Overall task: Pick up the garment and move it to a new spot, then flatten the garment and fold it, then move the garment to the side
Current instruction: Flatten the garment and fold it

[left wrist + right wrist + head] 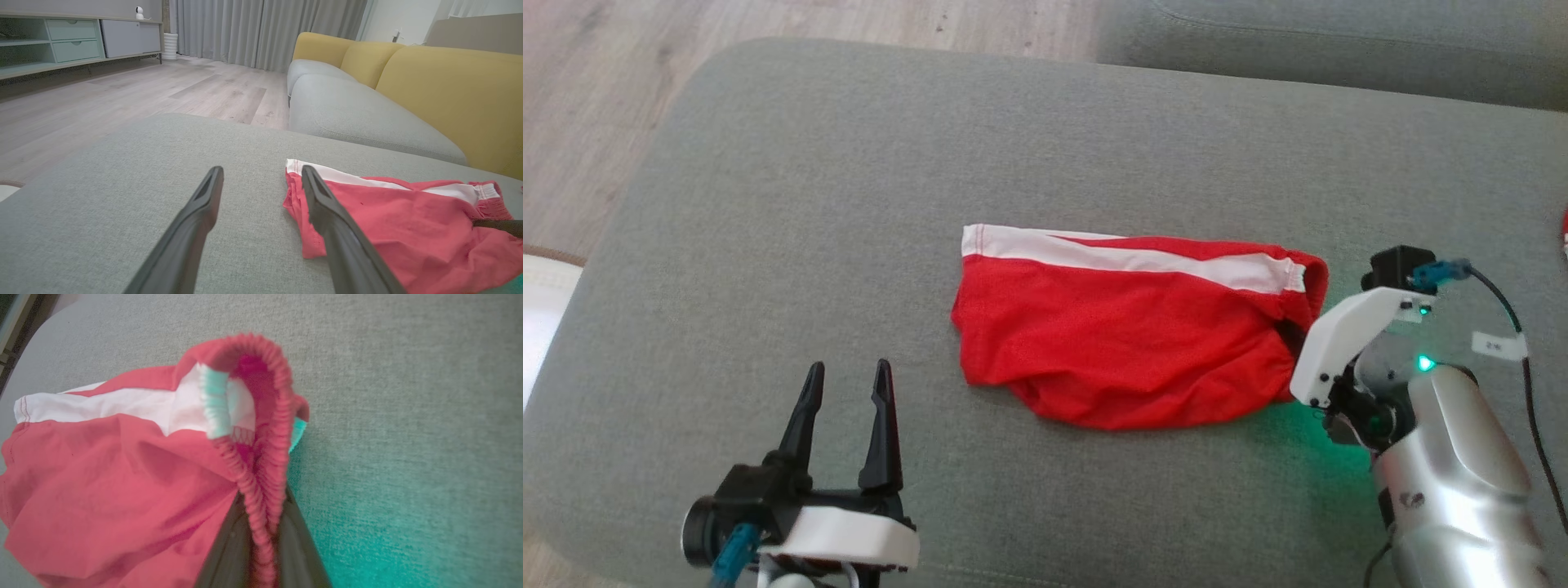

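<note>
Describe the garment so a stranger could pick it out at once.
Start at the wide grey cushion beside the yellow-backed sofa. Near its middle lie red shorts, their waistband pinched in the right pincer. A white stripe along the far edge sets them apart from the plain grey fabric around.

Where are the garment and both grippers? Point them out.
garment (1119,359), head view, middle of red cloth.
left gripper (849,367), head view, between open fingertips.
right gripper (263,494), right wrist view, between fingertips pinching garment's edge.
</note>
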